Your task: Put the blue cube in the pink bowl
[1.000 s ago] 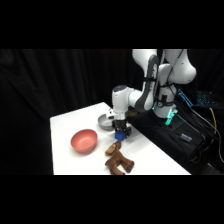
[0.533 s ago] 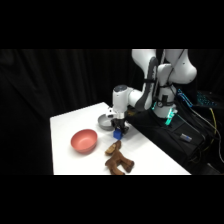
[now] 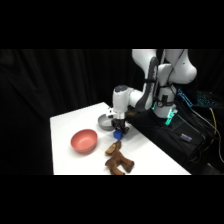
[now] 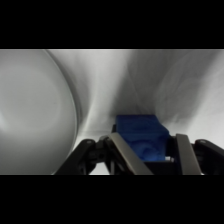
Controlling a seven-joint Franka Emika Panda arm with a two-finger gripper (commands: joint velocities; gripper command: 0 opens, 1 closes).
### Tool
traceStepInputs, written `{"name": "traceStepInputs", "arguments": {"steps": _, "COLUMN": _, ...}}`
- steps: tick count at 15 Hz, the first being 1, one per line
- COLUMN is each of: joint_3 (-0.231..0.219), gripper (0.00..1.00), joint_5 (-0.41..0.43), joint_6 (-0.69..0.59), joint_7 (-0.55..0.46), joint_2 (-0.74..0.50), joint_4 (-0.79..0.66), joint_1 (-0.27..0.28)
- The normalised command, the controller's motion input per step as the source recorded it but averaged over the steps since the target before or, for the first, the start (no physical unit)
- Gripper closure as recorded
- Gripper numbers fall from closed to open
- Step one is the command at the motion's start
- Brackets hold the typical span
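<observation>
Gripper (image 3: 119, 131) low over table (image 3: 70, 125), fingers (image 4: 125, 155) either side of blue cube (image 4: 142, 137), cube between them; can't tell if clamped or just bracketing. Cube on table, just beside grey bowl (image 3: 105, 121). Pink bowl (image 3: 83, 140) at 9 o'clock from cube, well apart. Brown toy (image 3: 117, 160) at 6 o'clock, near

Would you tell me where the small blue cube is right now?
The small bright-blue cube sits on the white table between the pincer's fingers, beside the grey metallic bowl.
</observation>
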Motion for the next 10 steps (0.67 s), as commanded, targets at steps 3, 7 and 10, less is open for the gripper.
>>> {"name": "traceStepInputs", "arguments": {"steps": 3, "joint_3": 0.270, "gripper": 0.69, "joint_5": 0.186, "joint_6": -0.25, "joint_7": -0.09, "joint_2": -0.20, "joint_4": -0.02, "joint_1": -0.184}}
{"name": "traceStepInputs", "arguments": {"steps": 7, "joint_3": 0.268, "gripper": 0.69, "joint_5": 0.309, "joint_6": -0.34, "joint_7": -0.17, "joint_2": -0.28, "joint_4": 0.02, "joint_1": -0.196}}
{"name": "traceStepInputs", "arguments": {"steps": 10, "joint_3": 0.085, "gripper": 0.69, "joint_5": 0.223, "joint_6": -0.35, "joint_7": -0.12, "joint_2": -0.31, "joint_4": 0.04, "joint_1": -0.073}}
